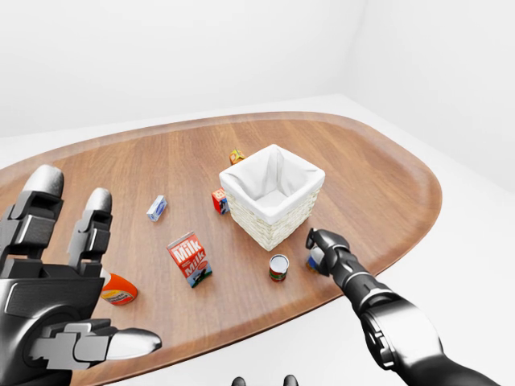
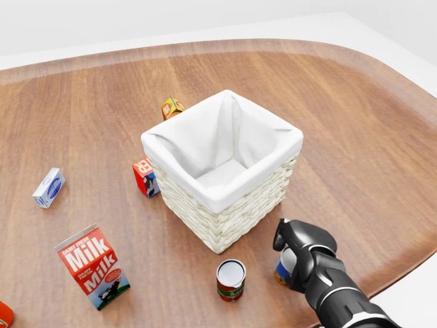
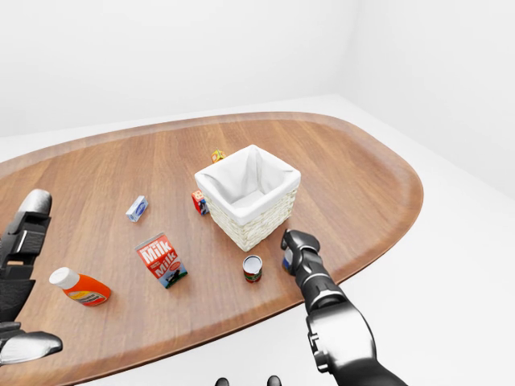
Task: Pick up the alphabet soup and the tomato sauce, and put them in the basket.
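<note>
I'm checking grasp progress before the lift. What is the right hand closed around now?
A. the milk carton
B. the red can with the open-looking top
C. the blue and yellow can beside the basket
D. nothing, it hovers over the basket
C: the right hand wraps the blue and yellow can below the basket; the red can stands free to its left.
</note>
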`<state>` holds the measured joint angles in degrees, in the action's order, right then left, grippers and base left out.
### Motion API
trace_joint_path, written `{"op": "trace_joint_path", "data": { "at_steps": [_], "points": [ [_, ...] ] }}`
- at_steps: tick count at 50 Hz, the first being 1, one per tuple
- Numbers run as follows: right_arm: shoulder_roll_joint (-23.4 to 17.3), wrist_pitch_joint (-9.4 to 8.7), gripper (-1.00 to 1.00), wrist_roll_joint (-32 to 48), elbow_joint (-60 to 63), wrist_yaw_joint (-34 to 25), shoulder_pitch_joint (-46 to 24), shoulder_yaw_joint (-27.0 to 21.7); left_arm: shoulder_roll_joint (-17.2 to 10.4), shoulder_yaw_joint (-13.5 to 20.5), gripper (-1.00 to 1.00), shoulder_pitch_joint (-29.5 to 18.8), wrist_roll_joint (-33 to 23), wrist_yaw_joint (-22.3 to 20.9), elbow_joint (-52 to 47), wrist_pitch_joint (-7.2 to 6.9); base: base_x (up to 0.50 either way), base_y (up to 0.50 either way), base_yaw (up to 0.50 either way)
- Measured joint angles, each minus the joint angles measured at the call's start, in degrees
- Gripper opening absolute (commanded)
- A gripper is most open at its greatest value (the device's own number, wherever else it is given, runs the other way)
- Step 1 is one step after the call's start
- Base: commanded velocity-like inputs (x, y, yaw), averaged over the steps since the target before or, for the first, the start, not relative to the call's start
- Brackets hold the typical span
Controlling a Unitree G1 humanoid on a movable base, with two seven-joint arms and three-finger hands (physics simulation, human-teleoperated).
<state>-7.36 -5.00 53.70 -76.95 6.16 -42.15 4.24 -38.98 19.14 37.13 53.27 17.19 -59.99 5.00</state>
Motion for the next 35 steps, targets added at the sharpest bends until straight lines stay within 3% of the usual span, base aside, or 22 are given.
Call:
{"op": "trace_joint_path", "data": {
  "at_steps": [24,35],
  "points": [
    [-1.64,0.0,-1.0,-1.17,3.55,1.72,2.41,0.33,-0.86,-1.36,1.0,0.87,-1.3,0.43,0.0,0.0,0.0,0.0,0.0],
    [-3.33,0.0,-1.0,-0.52,20.23,-2.54,10.0,-0.41,-1.19,-2.01,1.0,1.06,-1.98,0.78,0.0,0.0,0.0,0.0,0.0]
  ]
}}
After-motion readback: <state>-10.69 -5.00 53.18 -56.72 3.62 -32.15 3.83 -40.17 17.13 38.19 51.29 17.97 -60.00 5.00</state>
